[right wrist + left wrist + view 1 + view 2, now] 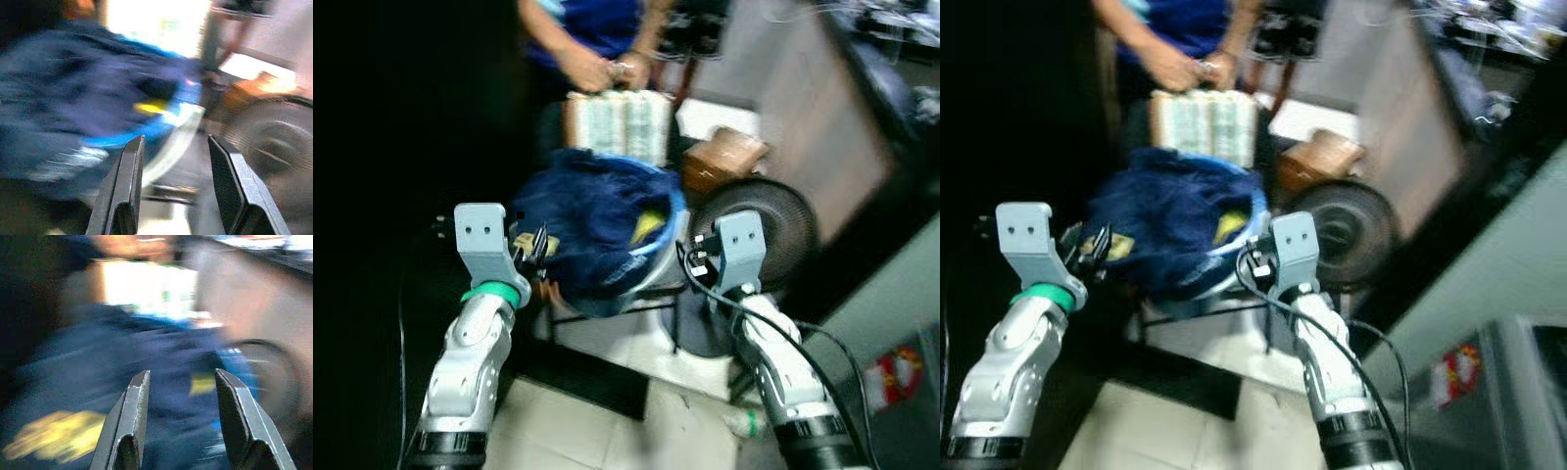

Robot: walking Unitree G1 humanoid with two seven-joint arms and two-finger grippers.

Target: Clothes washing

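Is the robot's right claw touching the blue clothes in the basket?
Apart. The right wrist view shows the right gripper open, with nothing between its fingers; the dark blue clothes lie farther ahead in the basket.

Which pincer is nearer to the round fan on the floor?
Right. The right pincer is open just beside the fan, at the basin's fan-side rim. The left pincer, also open, faces the dark blue clothes on the basin's far side.
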